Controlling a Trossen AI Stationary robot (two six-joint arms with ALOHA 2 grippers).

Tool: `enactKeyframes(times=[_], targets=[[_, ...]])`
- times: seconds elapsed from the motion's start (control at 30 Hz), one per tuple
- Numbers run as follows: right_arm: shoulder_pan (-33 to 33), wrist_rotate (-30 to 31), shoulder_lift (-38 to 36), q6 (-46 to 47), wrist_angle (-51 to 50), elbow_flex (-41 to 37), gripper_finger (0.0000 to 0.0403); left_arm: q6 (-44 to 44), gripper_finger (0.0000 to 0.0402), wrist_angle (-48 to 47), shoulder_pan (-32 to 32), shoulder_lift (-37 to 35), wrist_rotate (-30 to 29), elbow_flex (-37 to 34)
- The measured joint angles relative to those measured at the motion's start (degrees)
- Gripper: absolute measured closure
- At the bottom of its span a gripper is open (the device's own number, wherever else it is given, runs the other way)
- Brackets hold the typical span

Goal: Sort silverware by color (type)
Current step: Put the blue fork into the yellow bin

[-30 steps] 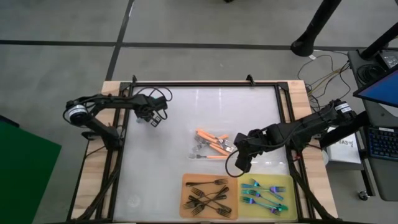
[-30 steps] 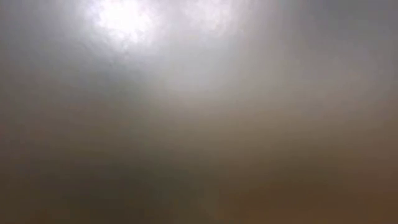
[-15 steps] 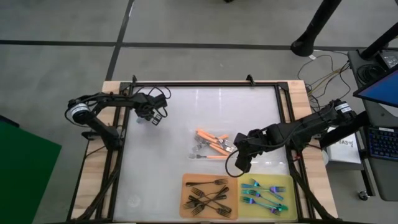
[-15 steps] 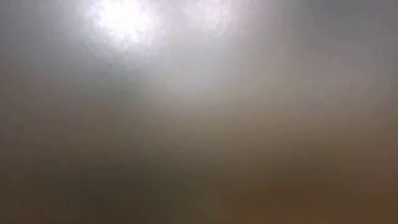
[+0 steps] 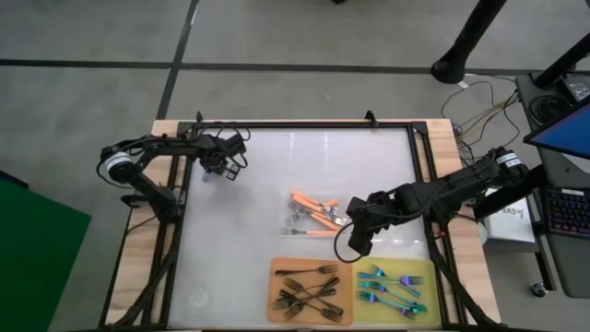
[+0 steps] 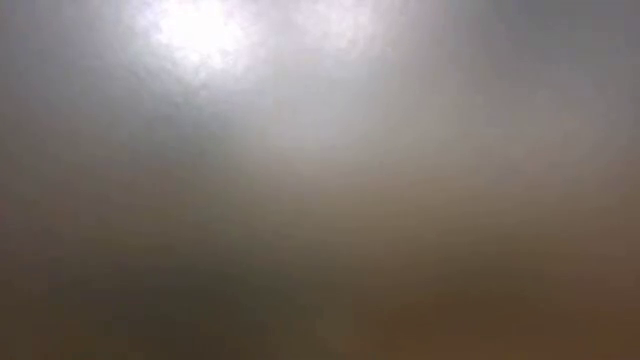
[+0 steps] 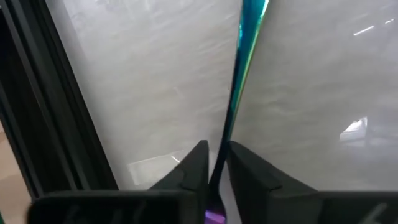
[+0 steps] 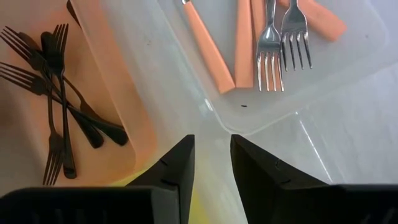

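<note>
In the left wrist view, my left gripper (image 7: pixel 214 165) is closing on one iridescent blue-teal fork (image 7: pixel 239 87). In the high view it is near the table's far left corner (image 5: pixel 218 168). My right gripper (image 5: pixel 355 242) is open and empty, and hangs between the clear tray and the two mats. Its wrist view (image 8: pixel 211 158) shows the orange-handled forks (image 8: pixel 249 43) lying in the clear tray (image 8: pixel 348 62). It also shows the black forks (image 8: pixel 56 106) lying crossed on the orange mat (image 5: pixel 277 272). Several iridescent forks (image 5: pixel 392 288) lie on the yellow mat (image 5: pixel 426 269). My left gripper has the iridescent fork's thin shaft (image 7: pixel 222 148) between its two fingers. The fork runs straight on past the fingertips, along the fingers, and a purple bit of it shows behind them. Its far end leaves the picture, so I cannot tell whether it touches the table.
A black frame rail (image 5: pixel 304 124) runs around the white table top (image 5: pixel 277 166), close beside my left gripper. Bare white surface lies between the left gripper and the tray. The low view shows only a grey blur.
My left gripper has come down a little, closing on the fork. The right arm and the sorted forks have stayed still.
</note>
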Motion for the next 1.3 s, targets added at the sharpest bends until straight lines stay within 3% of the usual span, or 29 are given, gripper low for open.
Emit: enactKeyframes(times=[0.13, 0.43, 0.67, 0.8, 0.9, 1.1, 1.3], targets=[[0.0, 0.0, 0.0, 0.0, 0.0, 0.0, 0.0309, -0.7, 0.0395, 0.4, 0.3, 0.0, 0.2, 0.0], [0.0, 0.0, 0.0, 0.3, 0.0, 0.0, 0.0312, 0.1, 0.0400, 0.0, -0.1, -1.7, 1.4, 0.1], [0.0, 0.1, 0.0, 2.7, 0.1, 0.0, 0.0314, 2.2, 0.0401, -0.9, -1.8, -10.9, 7.3, 2.1], [0.0, 6.0, 0.0, 4.3, 1.8, 0.0, 0.0312, 2.7, 0.0401, 0.0, -3.5, -18.0, 10.9, 3.3], [-0.8, 12.7, 0.1, 6.9, 4.9, 0.0, 0.0312, 2.8, 0.0401, 3.4, -5.7, -23.2, 16.9, 3.5], [-4.8, 19.5, 0.1, 3.8, 22.8, 0.0, 0.0312, -1.3, 0.0401, 16.1, -13.8, -31.0, 30.8, 3.4], [-8.8, 18.4, 0.3, -11.5, 49.4, 0.0, 0.0312, -5.3, 0.0401, 31.4, -22.7, -34.9, 33.1, 3.4]])
